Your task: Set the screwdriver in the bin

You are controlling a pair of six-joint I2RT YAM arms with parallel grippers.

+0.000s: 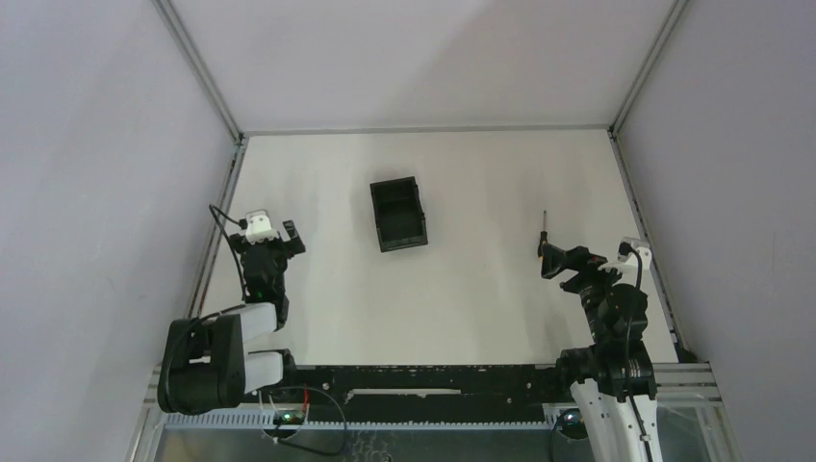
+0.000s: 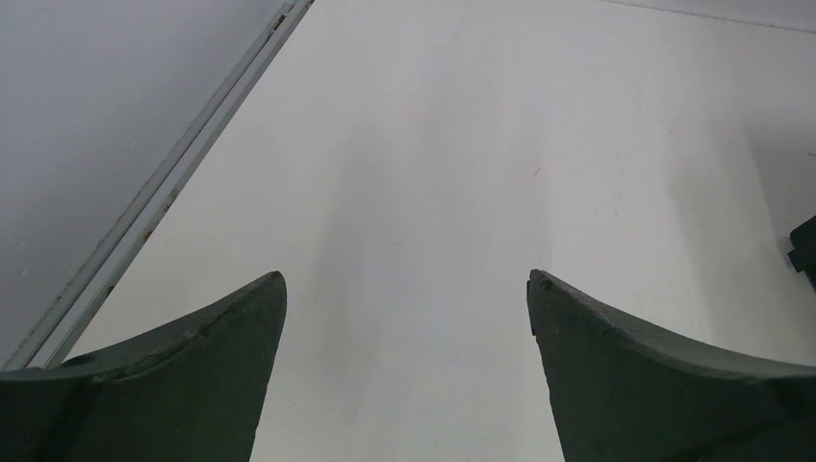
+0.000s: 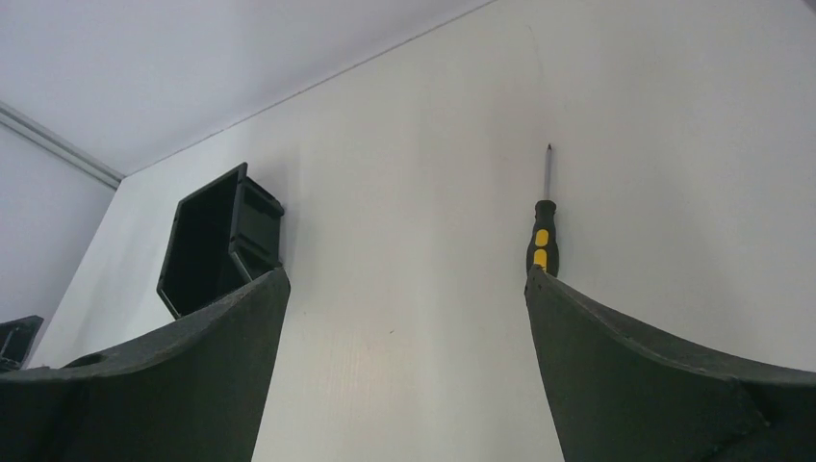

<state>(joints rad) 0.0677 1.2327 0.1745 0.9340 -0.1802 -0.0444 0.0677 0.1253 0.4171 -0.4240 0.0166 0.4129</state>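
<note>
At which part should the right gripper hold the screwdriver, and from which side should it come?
Probably its black and yellow handle, the thickest part and the end nearest the open right gripper. The screwdriver lies flat on the table, tip pointing away, so come down from above, jaws either side of the handle.

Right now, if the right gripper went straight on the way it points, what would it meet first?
Likely the screwdriver: its handle lies just ahead of one fingertip of the open right gripper. Depth is unclear.
</note>
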